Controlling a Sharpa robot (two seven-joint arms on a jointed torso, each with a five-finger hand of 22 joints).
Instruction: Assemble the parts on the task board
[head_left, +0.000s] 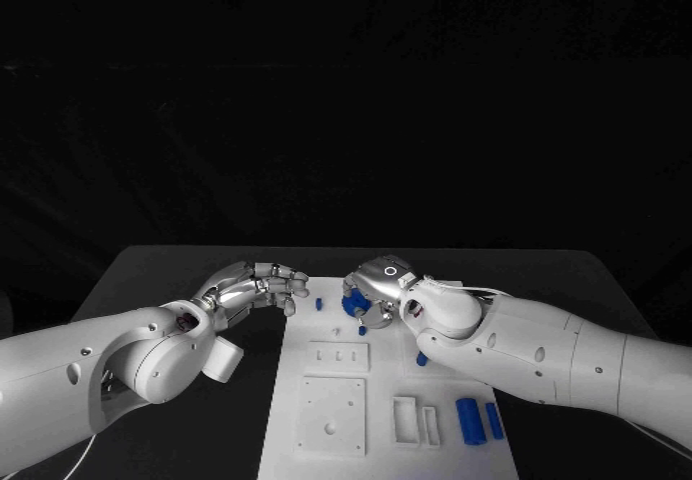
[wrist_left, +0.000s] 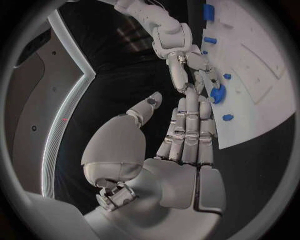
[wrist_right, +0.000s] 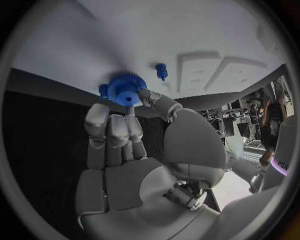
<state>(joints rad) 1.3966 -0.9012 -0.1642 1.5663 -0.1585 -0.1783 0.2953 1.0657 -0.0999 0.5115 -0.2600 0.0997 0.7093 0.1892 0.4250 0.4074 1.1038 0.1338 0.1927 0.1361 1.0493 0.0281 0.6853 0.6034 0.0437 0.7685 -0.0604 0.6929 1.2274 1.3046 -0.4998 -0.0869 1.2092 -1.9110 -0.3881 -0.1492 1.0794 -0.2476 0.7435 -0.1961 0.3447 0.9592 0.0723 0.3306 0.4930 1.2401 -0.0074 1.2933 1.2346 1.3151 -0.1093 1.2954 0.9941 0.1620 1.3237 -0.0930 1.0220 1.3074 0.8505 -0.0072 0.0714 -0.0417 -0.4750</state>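
From above, the right hand (head_left: 378, 292) pinches a blue gear (head_left: 353, 301) at the task board (head_left: 378, 440)'s far end. The left hand (wrist_left: 187, 131) holds nothing, fingers partly curled. The right wrist view shows the gear (wrist_right: 124, 90) touching the board.

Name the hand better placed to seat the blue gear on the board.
Right. The right hand already pinches the blue gear at its fingertips over the task board. The left hand holds nothing, off the board's edge.

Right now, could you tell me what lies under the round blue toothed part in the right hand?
The blue gear, held by the right hand, sits over the white task board. The spot directly beneath is covered.
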